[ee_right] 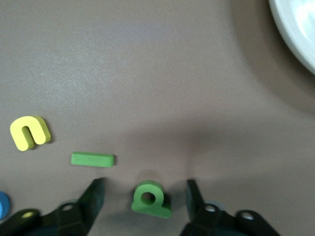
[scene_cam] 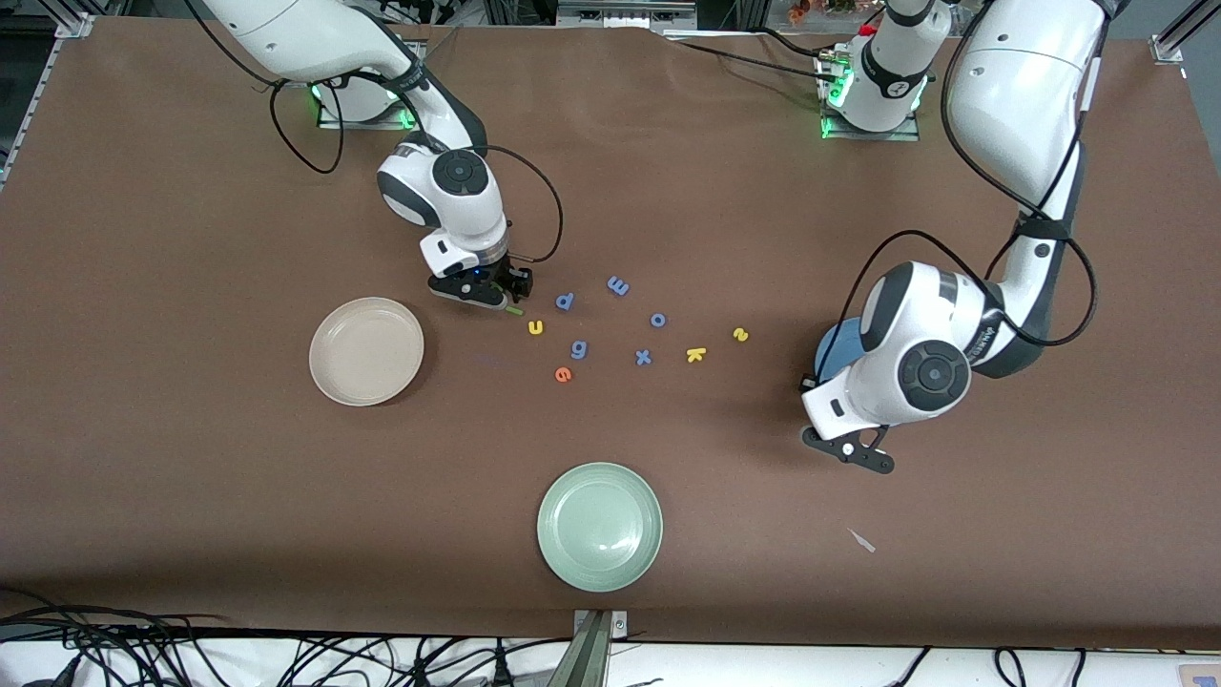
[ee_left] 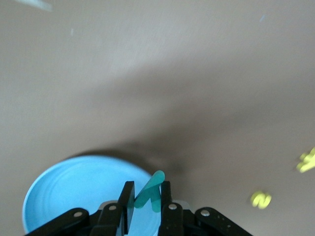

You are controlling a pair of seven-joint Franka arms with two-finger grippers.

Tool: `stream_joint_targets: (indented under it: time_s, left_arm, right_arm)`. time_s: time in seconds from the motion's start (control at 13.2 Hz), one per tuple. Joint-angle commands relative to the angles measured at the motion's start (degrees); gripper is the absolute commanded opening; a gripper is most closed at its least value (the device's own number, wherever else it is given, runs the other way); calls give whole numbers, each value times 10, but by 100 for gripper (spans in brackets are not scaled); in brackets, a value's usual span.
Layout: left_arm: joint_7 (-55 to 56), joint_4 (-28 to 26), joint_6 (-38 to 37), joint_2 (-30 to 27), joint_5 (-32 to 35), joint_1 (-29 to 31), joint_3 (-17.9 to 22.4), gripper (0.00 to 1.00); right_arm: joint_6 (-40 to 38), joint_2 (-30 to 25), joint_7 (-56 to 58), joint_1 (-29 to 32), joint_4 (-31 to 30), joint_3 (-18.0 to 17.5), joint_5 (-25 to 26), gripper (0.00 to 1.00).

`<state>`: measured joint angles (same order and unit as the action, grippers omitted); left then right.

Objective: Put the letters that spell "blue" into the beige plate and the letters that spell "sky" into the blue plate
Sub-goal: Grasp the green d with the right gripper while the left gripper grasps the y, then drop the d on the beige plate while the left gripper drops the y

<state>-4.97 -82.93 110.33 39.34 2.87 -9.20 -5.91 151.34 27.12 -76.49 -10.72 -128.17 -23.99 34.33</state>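
The right gripper [scene_cam: 504,294] is down at the table just beside the beige plate [scene_cam: 366,350], on the side toward the left arm's end; its fingers [ee_right: 94,196] stand spread with the green b [ee_right: 150,199] lying flat on the table between them, not touching either one. Close by the b lie the green l [ee_right: 92,159] and, a little farther from the beige plate, the yellow u [scene_cam: 536,327]. The orange e [scene_cam: 563,375] sits nearer the front camera than the u, still farther from the beige plate. Farther again toward the left arm's end lie the yellow k [scene_cam: 696,355] and then the yellow s [scene_cam: 740,334], both on the bare table. Among these letters are blue ones: p [scene_cam: 565,301], m [scene_cam: 618,285], o [scene_cam: 658,320], g [scene_cam: 579,349] and x [scene_cam: 644,358]. The left gripper [ee_left: 146,201] hangs over the blue plate [ee_left: 74,189], well away from the beige plate at the left arm's end of the table, its fingers pressed on the teal y [ee_left: 150,191], which sticks up tilted between them. A pale green plate [scene_cam: 599,527] lies nearer the front camera than the beige plate. The beige plate has nothing in it.
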Motion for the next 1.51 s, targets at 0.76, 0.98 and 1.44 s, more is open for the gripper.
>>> stream_joint_targets:
  time_s: [0.76,0.98,1.44]
  left_arm:
    - [-9,-47,-57,-5,120,23,-11,100]
    - [69,-43,-57,-14,109,-17,-14,100]
    - [308,-28,-8,0,0,-101,-13,100]
  right_arm:
    - [-23,-48,10,4,-35,-3,12,21]
    - [-102,-89,168,20,-27,3,-32,21]
    - [-177,-124,537,81,10,85,-81,22]
